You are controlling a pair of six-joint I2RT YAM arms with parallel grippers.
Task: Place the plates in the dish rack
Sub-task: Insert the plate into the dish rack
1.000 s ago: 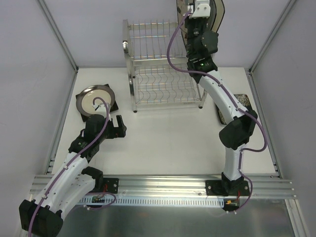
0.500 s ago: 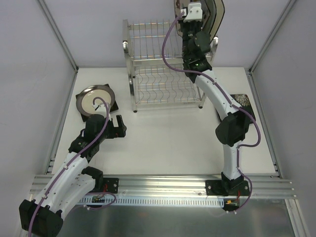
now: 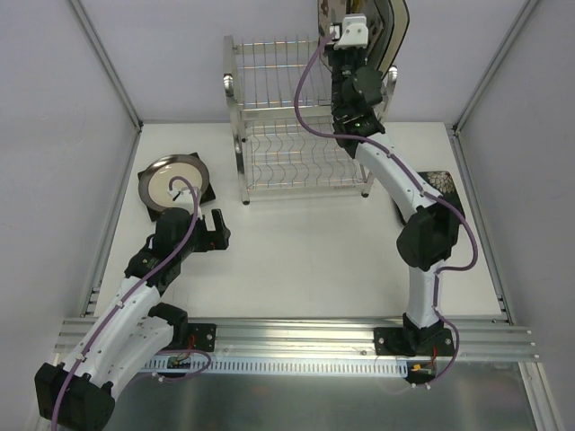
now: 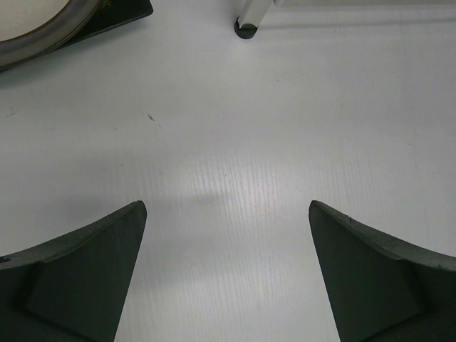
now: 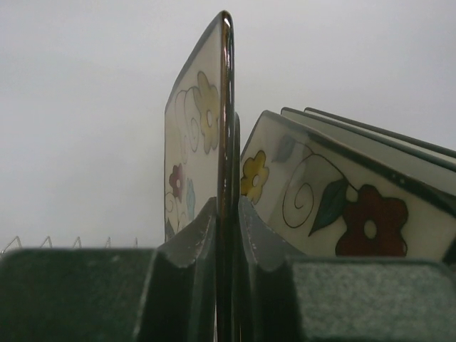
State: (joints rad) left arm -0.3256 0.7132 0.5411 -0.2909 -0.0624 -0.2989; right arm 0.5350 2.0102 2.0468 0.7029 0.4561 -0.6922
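My right gripper (image 5: pixel 226 208) is shut on the lower edge of a cream plate with colourful flowers (image 5: pixel 194 135), held upright and edge-on. The top view shows that gripper (image 3: pixel 338 20) high over the right end of the chrome dish rack (image 3: pixel 296 117). Several more flowered plates (image 5: pixel 342 206) lean just right of the held one. A round cream plate (image 3: pixel 171 180) lies on a dark square plate (image 3: pixel 205 190) at the table's left. My left gripper (image 3: pixel 222 231) hangs open above bare table, right of that stack, with nothing between its fingers (image 4: pixel 85 271).
A dark plate with white flowers (image 3: pixel 440 182) lies on the table right of the rack, partly behind my right arm. One rack foot (image 4: pixel 247 25) shows ahead of my left gripper. Grey walls close in the table on the left, back and right.
My right arm has lowered the flowered plate a little over the rack's right end. The left arm has not moved.
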